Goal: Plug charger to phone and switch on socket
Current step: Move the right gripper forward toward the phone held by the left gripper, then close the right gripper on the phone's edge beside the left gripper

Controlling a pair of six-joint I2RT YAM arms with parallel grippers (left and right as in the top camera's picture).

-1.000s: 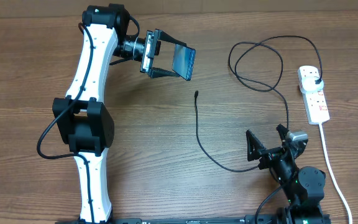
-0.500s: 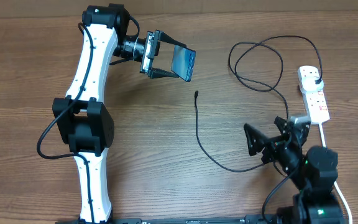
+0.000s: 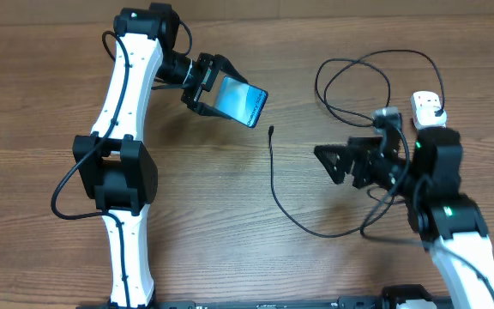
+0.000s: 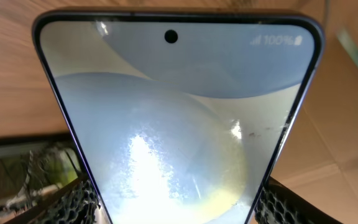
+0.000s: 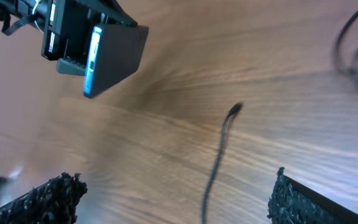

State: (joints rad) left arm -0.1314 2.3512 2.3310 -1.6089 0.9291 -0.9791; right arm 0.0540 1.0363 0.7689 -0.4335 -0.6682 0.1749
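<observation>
While the left gripper [image 3: 206, 84] pinches the phone [image 3: 241, 101] by its long edges and holds it tilted above the table [image 3: 41, 103] with the lit screen uppermost (small status text shows near its far end in the left wrist view), the right gripper [image 3: 333, 165] hangs empty with its jaws spread wide, to the right of the charger [image 5: 218, 155]. Its connector tip [image 3: 270, 130] lies on the wood near the phone, not touching it. The socket [image 3: 427, 105] lies at the right, partly hidden by the right arm [image 3: 440, 184].
</observation>
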